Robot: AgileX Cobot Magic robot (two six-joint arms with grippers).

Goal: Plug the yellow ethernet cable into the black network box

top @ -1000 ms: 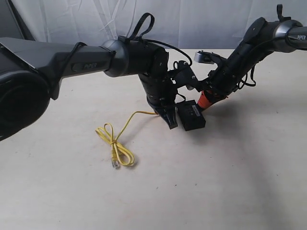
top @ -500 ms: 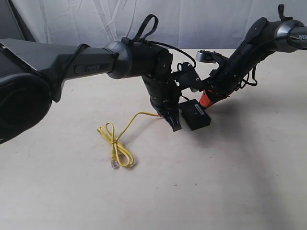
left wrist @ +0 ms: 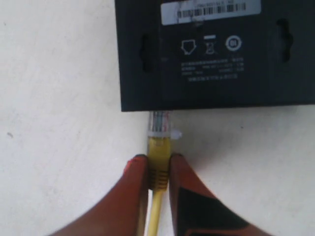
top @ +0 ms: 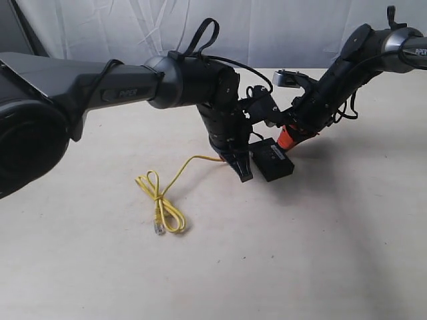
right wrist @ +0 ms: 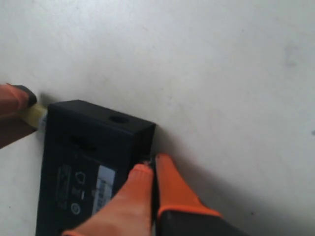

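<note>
Two claws meet at the black network box, which lies flat on the pale surface just above and right of the centre of the exterior view. The left claw is clamped on the yellow ethernet cable at the yellow boot right behind the clear plug. The plug's tip touches one edge of the box, though whether it has entered a port cannot be told. The right claw has its fingers drawn together and rests against the opposite end of the box, seemingly as a brace. The rest of the cord trails to a knotted loop at the lower left of centre, its free plug lying on the surface. The cord looks light and limp, so it would buckle if pushed from far back. The boot is probably the best place to hold it, as the stiffest part and the one nearest the plug. The plug itself is small hard plastic with a thin latch tab and is likely brittle if squeezed or pushed in crooked. The box looks light and smooth-bottomed and would probably slide unless backed from behind.
</note>
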